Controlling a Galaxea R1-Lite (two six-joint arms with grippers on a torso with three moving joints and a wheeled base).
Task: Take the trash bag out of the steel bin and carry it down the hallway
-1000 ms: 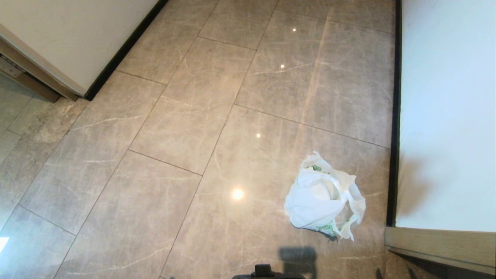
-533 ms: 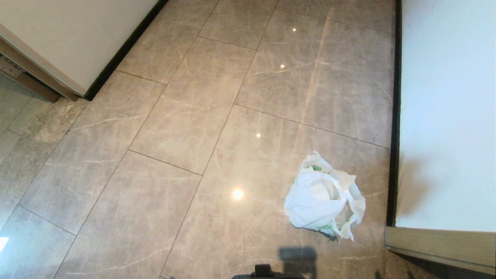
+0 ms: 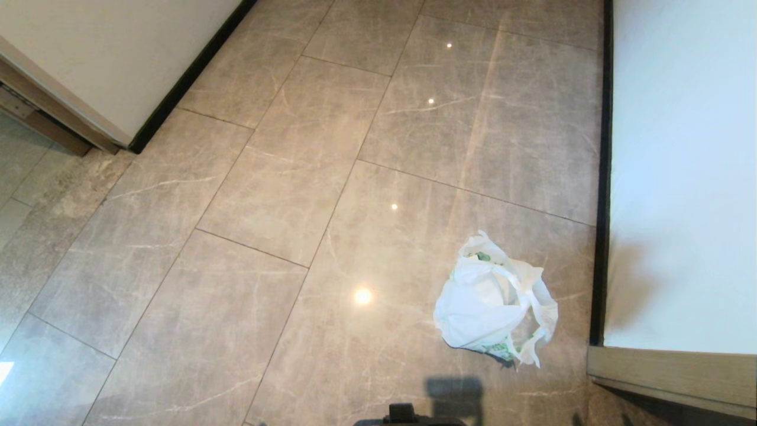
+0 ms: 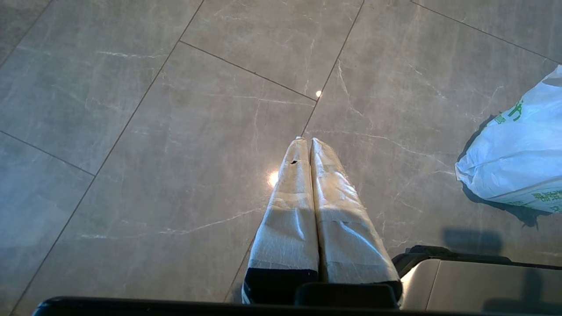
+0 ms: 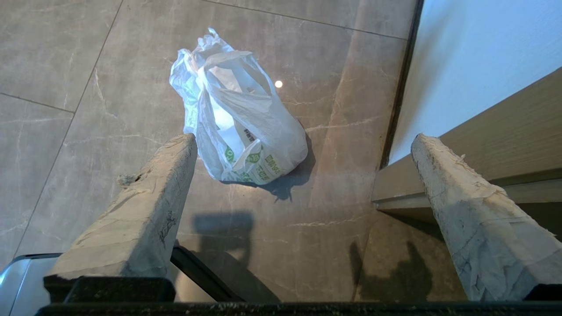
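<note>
Glossy beige hallway [image 3: 295,195] tiles, with the trash bag [image 3: 491,302] lying on them at the lower right of the head view.

Crumpled and white with green print, the bag rests loose on the floor near the black baseboard [image 3: 598,236] of the white wall [image 3: 680,177] at the right edge. Just short of it, the right gripper [image 5: 303,140] hangs with its taped fingers spread wide and empty. Farther left, the left gripper [image 4: 307,142] has its fingers pressed together, grasping nothing.

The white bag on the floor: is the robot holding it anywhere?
No. The trash bag lies loose on the floor tiles; the right gripper is open and empty, the left gripper shut on nothing.
</note>
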